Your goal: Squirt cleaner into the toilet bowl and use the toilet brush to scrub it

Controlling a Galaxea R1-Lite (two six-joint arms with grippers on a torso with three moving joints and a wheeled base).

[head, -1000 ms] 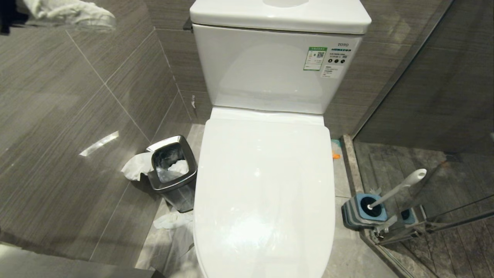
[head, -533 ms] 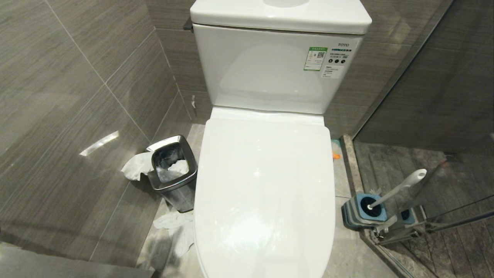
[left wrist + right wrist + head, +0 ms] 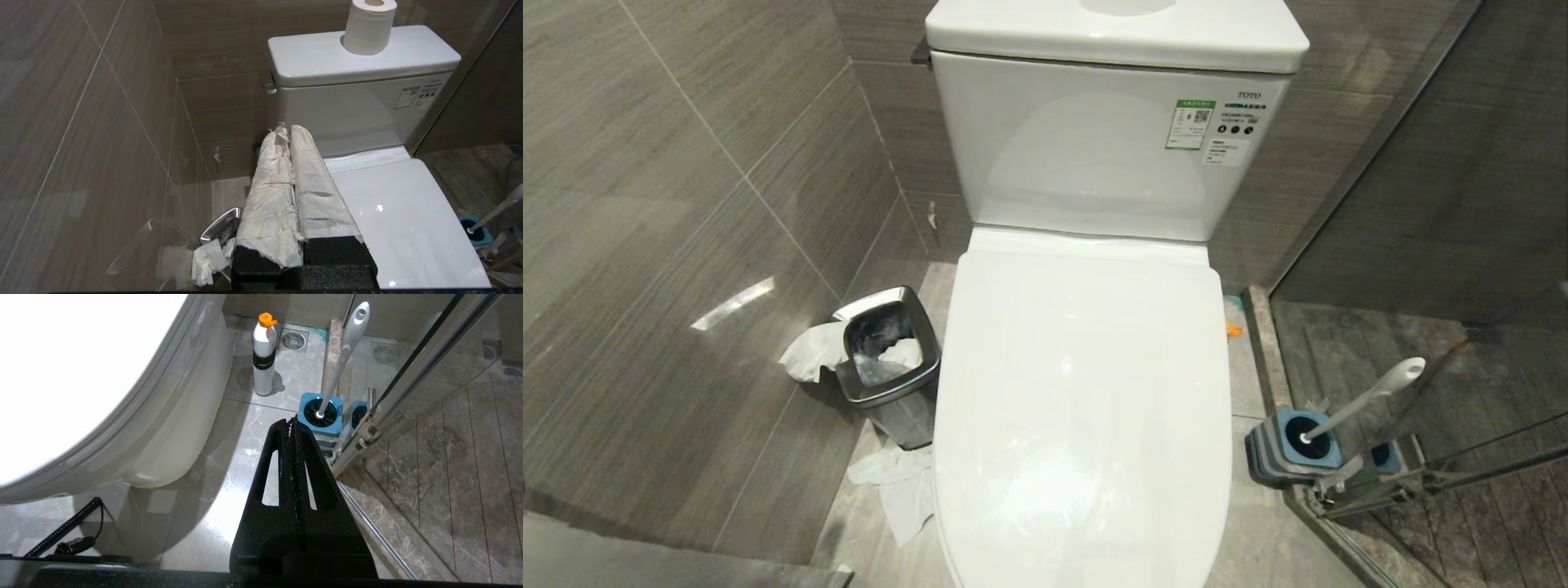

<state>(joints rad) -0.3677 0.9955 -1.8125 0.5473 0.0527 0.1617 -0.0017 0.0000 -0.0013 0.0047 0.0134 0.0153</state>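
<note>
Head view shows the toilet [image 3: 1086, 392] with its lid [image 3: 1082, 408] down, so the bowl is covered and no cleaner can be seen inside; neither arm appears there.

From its wrist camera, the left gripper [image 3: 288, 132] has its paper-wrapped fingers [image 3: 269, 192] pressed together on nothing. Ahead of it and off toward the other arm's side lies the lid, the tank [image 3: 363, 98] beyond it with a paper roll [image 3: 369, 26] on top, and a steel bin [image 3: 220, 224] below the fingers near the wall.

The right gripper [image 3: 291, 422] is likewise clenched and empty, hanging low beside the toilet's flank. Just past its tips stands the brush [image 3: 345, 355], handle leaning up out of its blue holder [image 3: 320, 412]. Farther ahead, near the toilet's base, stands a white bottle [image 3: 263, 355] with an orange cap, probably the cleaner.

The brush handle looks light, stiff and smooth, so it may twist in a loose pinch; gripping the shaft below the wider end seems best. The bottle would be squeezable and slick; hold it round the dark band at mid-body. The lid likely needs lifting first, by its front edge.
</note>
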